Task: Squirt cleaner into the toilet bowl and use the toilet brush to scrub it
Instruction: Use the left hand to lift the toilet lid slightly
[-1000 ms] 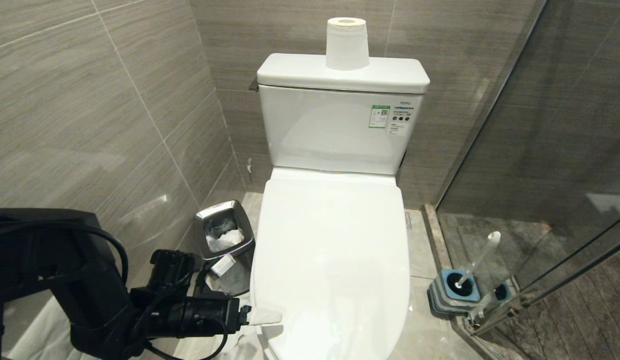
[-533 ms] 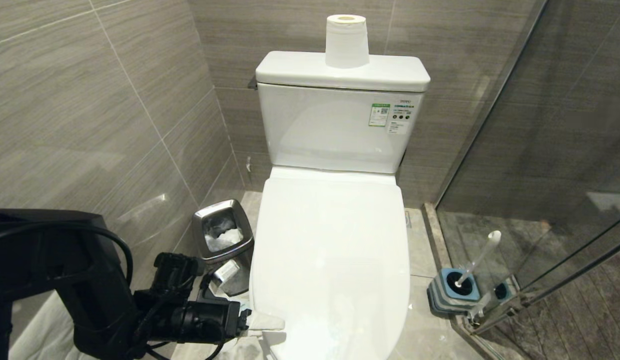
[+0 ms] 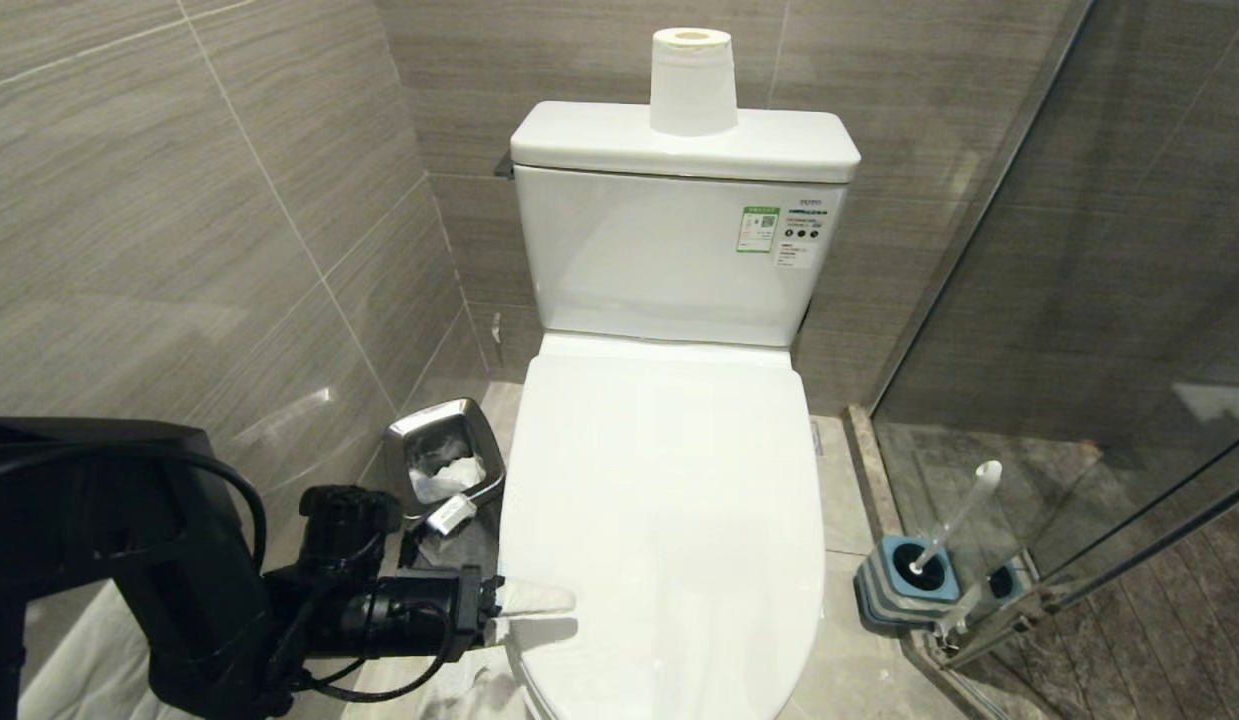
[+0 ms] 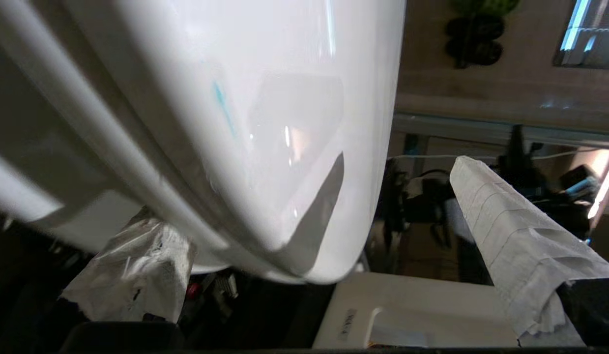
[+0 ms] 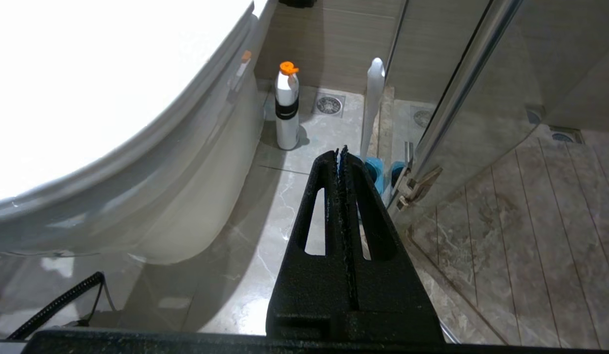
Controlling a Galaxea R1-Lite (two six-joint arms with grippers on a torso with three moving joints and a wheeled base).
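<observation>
Grey striped wall tiles (image 3: pixel 179 200) close in the toilet bowl (image 3: pixel 664 520), its lid down. At its front-left edge, the left pincer (image 3: pixel 534 612) is spread wide astride the lid's rim. A steel waste bin (image 3: pixel 441 460) stands left of the bowl. Right of it — by the glass shower partition (image 3: pixel 1129 300) — the toilet brush (image 3: pixel 954 520) stands in its holder; the right pincer (image 5: pixel 341 152) hangs pressed together nearby.

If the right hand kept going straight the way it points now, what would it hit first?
Probably the toilet brush in its blue-topped holder on the floor, right beyond the shut tips of the right hand. Depth is unclear; the glass shower door stands just beside that line.
</observation>
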